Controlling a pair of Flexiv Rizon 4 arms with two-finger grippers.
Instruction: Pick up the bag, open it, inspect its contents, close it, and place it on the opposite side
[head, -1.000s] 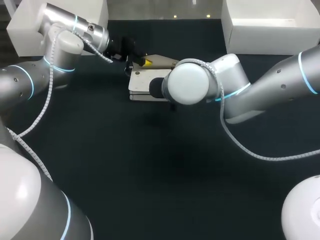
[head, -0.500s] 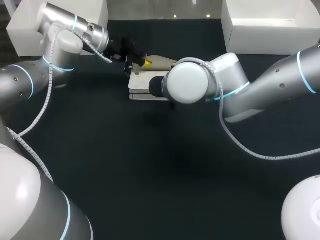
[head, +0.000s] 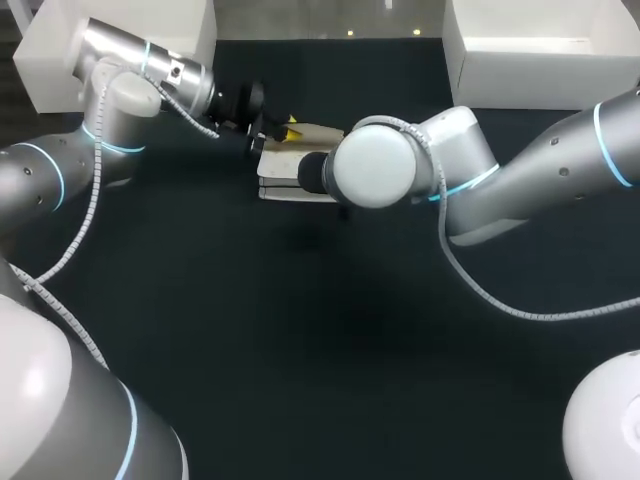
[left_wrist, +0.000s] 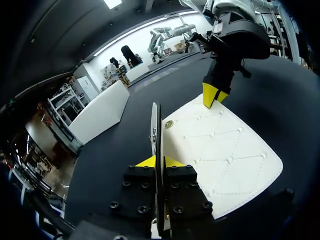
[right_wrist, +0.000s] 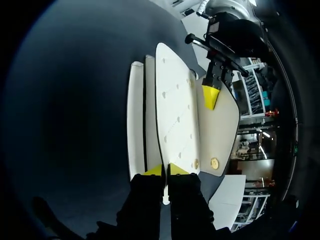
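Clamping the white quilted bag (right_wrist: 175, 115), the right gripper (right_wrist: 165, 170) steadied it while the left gripper (left_wrist: 158, 161) pinched its flap (left_wrist: 156, 127) (presumably for opening).

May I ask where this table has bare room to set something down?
The wide near stretch of table in front of the bag is bare. It is crowded at the bag itself, where the left pincer and right pincer both grip it. A white box sits at each far corner.
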